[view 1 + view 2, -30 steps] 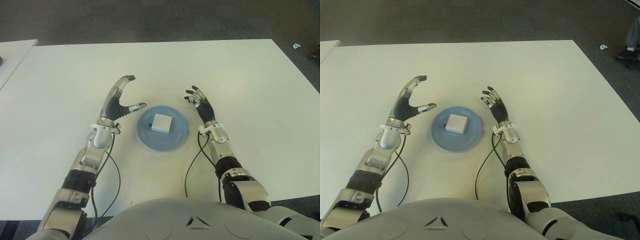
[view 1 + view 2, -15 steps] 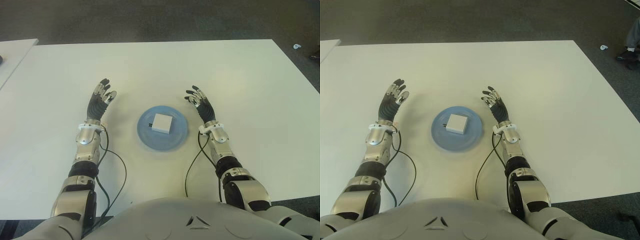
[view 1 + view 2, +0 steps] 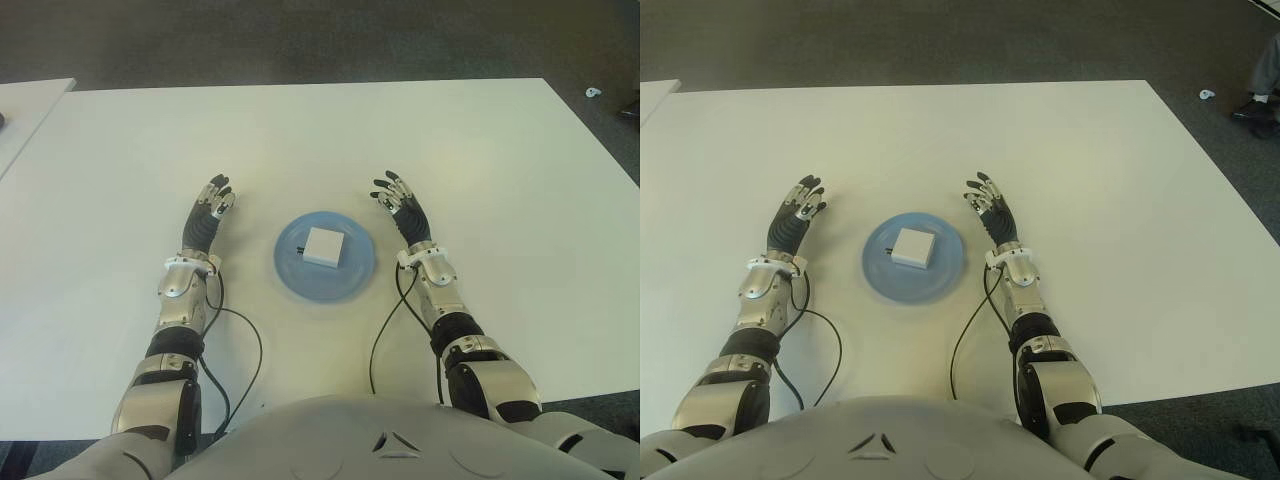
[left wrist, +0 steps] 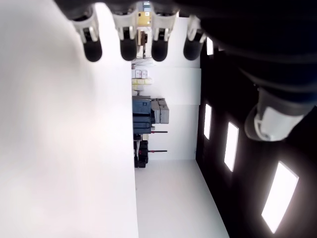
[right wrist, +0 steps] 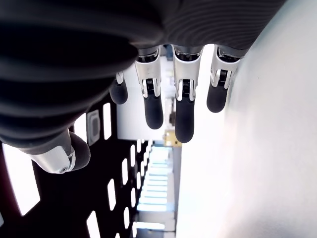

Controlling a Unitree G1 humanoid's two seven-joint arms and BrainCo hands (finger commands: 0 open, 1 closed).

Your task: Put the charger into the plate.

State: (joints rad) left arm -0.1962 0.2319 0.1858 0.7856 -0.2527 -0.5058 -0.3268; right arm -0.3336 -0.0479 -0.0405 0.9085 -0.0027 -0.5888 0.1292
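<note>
A white square charger (image 3: 324,246) lies in the middle of a round light blue plate (image 3: 352,279) on the white table (image 3: 300,130). My left hand (image 3: 208,208) shows to the left of the plate, fingers straight and spread, holding nothing. To the right of the plate, my right hand (image 3: 399,205) is likewise open with nothing in it. Both wrist views show straight fingers (image 4: 126,44) and the room beyond beside the bare table top.
Black cables (image 3: 235,345) trail from both wrists toward my body. A second white table edge (image 3: 25,105) shows at the far left. Dark floor lies beyond the table, with a small white object (image 3: 594,92) at the far right.
My left hand has drawn away from the plate to the left and come down toward the table, its fingers straightening. The charger, the plate and my right hand have stayed put.
</note>
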